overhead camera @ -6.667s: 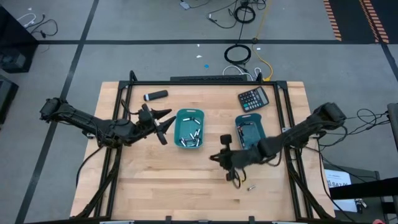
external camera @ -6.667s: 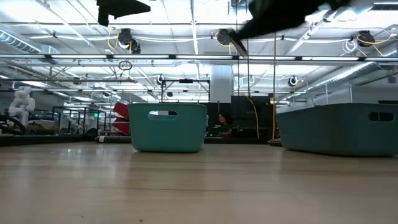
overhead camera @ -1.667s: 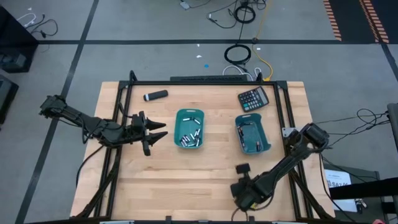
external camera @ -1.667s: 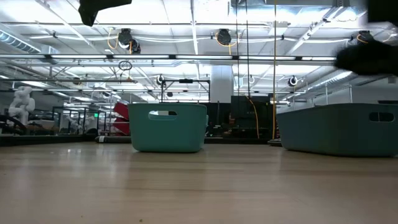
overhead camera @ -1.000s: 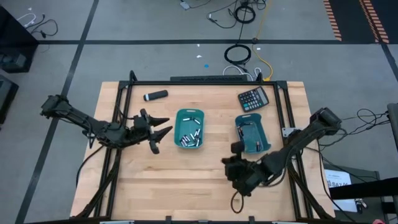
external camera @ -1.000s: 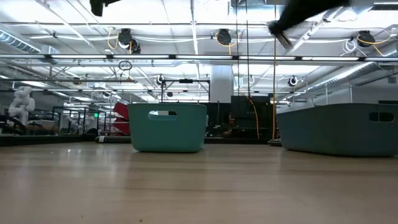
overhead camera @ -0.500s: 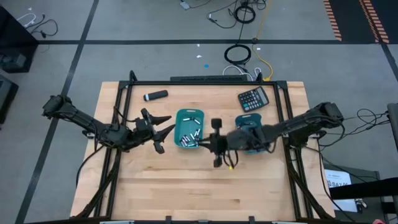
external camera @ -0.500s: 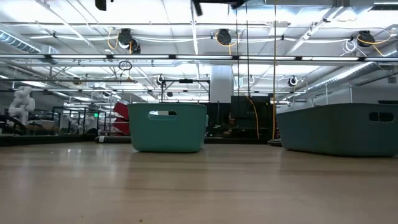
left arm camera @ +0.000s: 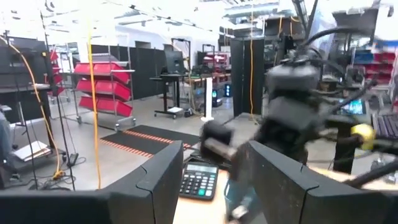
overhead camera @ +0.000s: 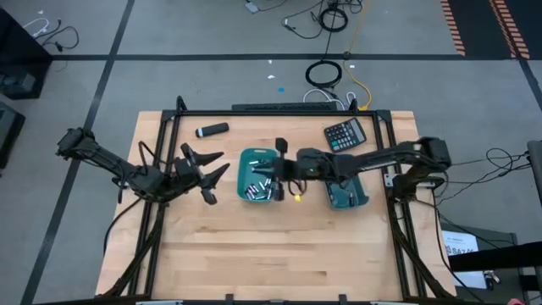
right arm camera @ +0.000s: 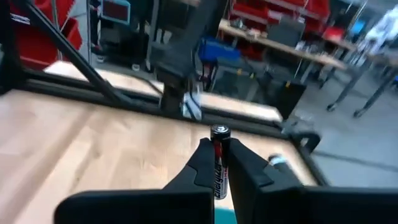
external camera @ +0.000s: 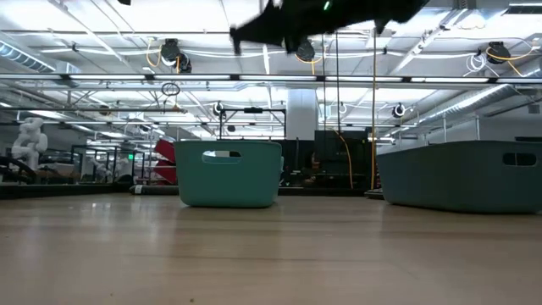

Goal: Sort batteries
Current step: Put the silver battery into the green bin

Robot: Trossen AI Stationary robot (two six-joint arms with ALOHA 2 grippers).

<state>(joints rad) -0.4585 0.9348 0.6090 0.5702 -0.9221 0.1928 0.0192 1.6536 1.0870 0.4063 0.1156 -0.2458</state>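
Over the left teal bin point(overhead camera: 258, 176), your right gripper point(overhead camera: 279, 163) pinches one battery point(right arm camera: 219, 168) between its fingertips, the cell standing upright with its metal cap showing past the tips. More batteries point(overhead camera: 261, 186) lie inside that bin, and others sit in the right teal bin point(overhead camera: 344, 185). Your left gripper point(overhead camera: 207, 172) hangs just beside the left bin, fingers about half open with nothing between them.
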